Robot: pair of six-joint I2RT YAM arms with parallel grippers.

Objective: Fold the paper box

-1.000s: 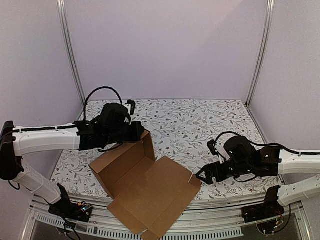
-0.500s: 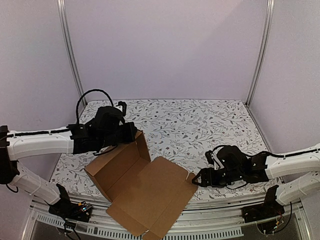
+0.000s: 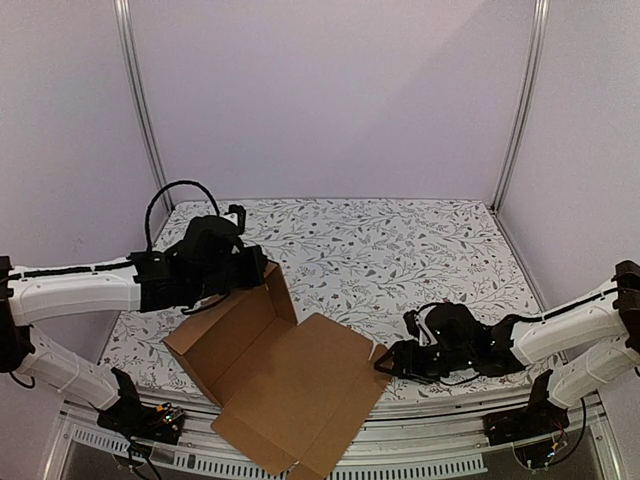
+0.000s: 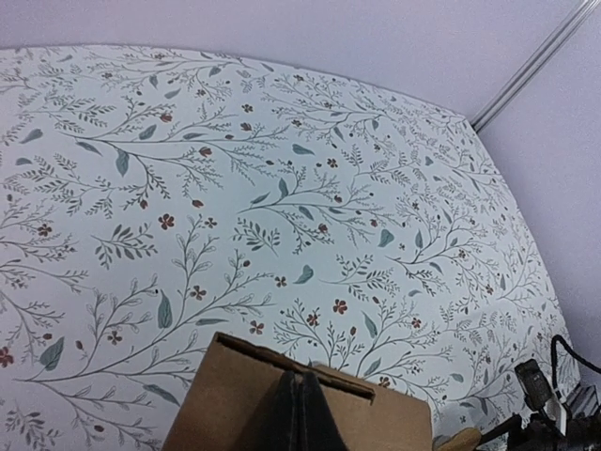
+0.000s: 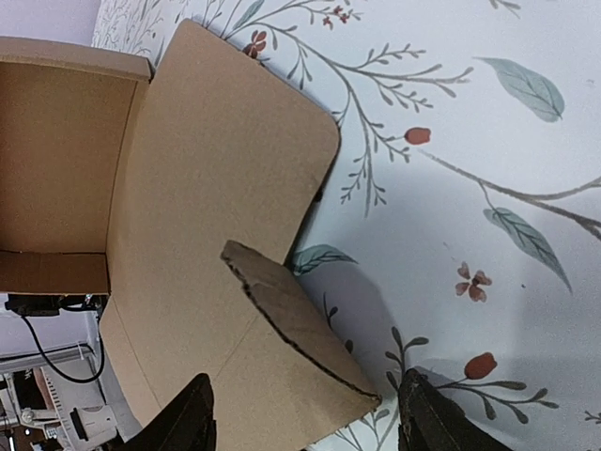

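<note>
Here — right hand (image 5: 307, 413) astride box (image 5: 216, 188) edge

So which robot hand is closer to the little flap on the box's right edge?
Right. The right gripper straddles the little flap with open fingers, while the left gripper pinches a raised wall of the paper box, opposite.

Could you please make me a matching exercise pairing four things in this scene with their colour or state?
Things:
1 left gripper
2 right gripper
3 paper box
4 table

States:
A floral print
B jaws open either side of a corner flap
C plain brown, partly folded
D clamped on the box's raised wall

Pairs: 1-D; 2-B; 3-C; 4-A
</note>
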